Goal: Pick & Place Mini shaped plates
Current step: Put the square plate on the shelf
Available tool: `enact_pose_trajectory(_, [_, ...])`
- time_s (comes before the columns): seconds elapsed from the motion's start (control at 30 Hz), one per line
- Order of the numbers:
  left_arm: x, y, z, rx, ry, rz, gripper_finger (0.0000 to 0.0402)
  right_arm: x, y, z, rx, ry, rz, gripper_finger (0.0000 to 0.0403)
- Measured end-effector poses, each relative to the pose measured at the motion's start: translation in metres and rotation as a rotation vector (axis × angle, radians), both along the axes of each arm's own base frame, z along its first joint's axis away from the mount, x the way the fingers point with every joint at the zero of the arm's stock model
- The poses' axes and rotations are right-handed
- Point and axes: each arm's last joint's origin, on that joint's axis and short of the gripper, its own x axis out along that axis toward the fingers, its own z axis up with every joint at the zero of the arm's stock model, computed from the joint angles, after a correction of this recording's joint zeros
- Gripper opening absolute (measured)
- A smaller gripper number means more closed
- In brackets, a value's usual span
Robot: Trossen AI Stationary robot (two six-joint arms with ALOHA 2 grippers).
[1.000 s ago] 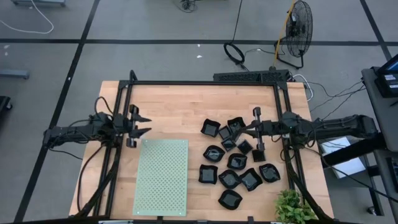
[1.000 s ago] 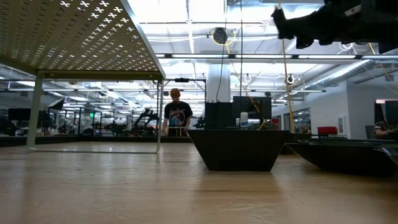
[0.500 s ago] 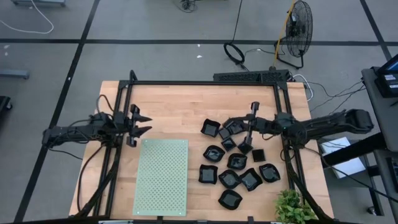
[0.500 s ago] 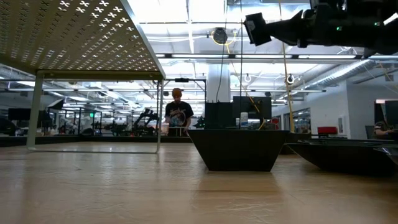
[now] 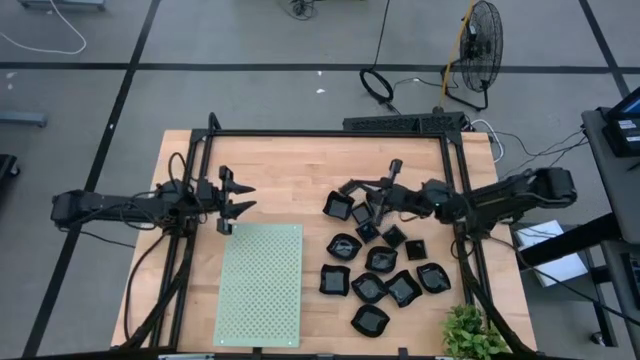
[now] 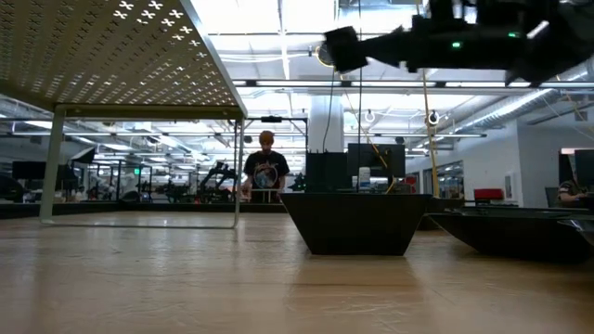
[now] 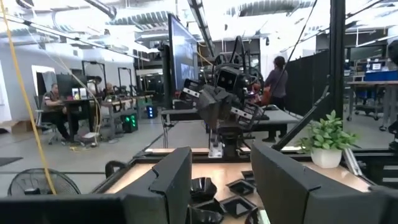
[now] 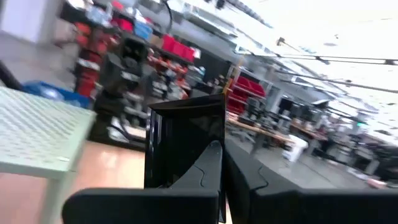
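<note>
Transport step in hand. Mini shaped plates point(image 5: 378, 262) are clustered right of centre in the high view. Right gripper point(image 5: 352, 187) is clamped on what looks like one plate, above the cluster. Next: carry left to left gripper for handover. Left gripper point(image 5: 238, 197), jaws apart, moves right at upper left of mat.

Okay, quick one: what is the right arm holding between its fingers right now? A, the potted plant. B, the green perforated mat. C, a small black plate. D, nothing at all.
C: the right wrist view shows the right gripper shut on a glossy black plate held on edge, lifted above the other plates on the table.
</note>
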Motion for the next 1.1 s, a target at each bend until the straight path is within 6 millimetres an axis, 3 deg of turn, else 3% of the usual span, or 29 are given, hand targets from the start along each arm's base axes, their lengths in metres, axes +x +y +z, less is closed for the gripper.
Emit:
enact_pose_trajectory(0.23, [0.018, 0.002, -0.005, 0.122, 0.006, 0.055, 0.0170, 0.041, -0.005, 0.011, -0.056, 0.018, -0.128, 0.0000])
enact_pose_trajectory(0.4, [0.041, 0.007, 0.004, 0.087, 0.065, 0.157, 0.0170, 0.059, -0.005, 0.013, -0.074, 0.020, -0.130, 0.0000])
enact_pose_trajectory(0.67, [0.100, 0.011, 0.012, 0.065, 0.188, 0.209, 0.0170, 0.063, -0.005, 0.014, -0.076, 0.013, -0.131, 0.0000])
enact_pose_trajectory(0.83, [0.133, 0.008, 0.024, 0.072, 0.176, 0.190, 0.0170, 0.062, -0.005, 0.016, -0.099, 0.010, -0.139, 0.0000])
enact_pose_trajectory(1.1, [0.162, 0.006, 0.037, 0.107, 0.155, 0.192, 0.0170, 0.062, -0.005, 0.017, -0.098, 0.000, -0.142, 0.0000])
